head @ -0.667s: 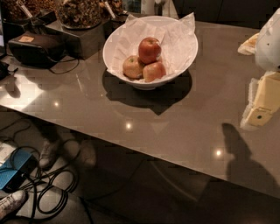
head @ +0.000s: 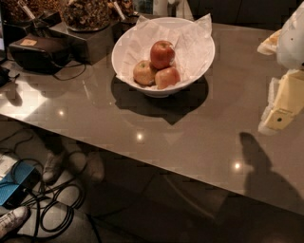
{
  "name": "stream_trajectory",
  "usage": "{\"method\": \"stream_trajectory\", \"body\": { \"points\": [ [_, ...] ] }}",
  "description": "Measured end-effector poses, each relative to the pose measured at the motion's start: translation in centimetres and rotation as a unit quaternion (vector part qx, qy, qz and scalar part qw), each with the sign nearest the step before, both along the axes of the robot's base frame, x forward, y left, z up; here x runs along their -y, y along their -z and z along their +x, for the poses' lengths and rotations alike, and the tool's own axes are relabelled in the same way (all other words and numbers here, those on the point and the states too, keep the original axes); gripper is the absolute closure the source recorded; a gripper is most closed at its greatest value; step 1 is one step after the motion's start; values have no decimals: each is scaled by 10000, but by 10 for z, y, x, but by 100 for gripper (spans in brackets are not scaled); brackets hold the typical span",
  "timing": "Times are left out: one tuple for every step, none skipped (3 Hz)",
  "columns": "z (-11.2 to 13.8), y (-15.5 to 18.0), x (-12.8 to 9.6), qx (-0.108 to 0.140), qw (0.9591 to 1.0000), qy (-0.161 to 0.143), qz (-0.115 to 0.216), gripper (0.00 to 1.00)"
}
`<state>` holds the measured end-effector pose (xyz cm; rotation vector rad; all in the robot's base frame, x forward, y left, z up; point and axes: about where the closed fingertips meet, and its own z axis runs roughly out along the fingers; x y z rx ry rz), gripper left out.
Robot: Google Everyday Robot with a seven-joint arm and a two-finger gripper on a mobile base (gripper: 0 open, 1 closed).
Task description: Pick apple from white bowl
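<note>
The white bowl [head: 190,66], wide and lined with crumpled white paper, stands on the glossy grey table [head: 156,128] at the back centre. In it lie three apples: the deep red apple [head: 162,53] on top, a pale yellow-tan one [head: 143,72] at front left, an orange-pink one [head: 167,77] at front right. My gripper [head: 280,111], cream-coloured, hangs at the right edge of the view, well to the right of the bowl and above the table. Its shadow falls on the table below it.
Dark containers of brown granola-like food [head: 85,14] stand at the back left. A black box [head: 38,52] with a cable sits left of the bowl. On the floor lie cables [head: 52,204], a blue device [head: 12,190] and a shoe [head: 12,220].
The view has not shifted; the bowl sits in the same place in the frame. The gripper stays at the right edge, nearly unchanged. The apples have not moved.
</note>
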<state>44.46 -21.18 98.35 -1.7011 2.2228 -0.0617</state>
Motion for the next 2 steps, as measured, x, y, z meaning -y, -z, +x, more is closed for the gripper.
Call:
{"method": "stream_trajectory", "body": {
  "points": [
    [37, -4, -22, -259, 9996, 115, 0, 0],
    [41, -5, -25, -177, 9998, 100, 28, 0]
  ]
}}
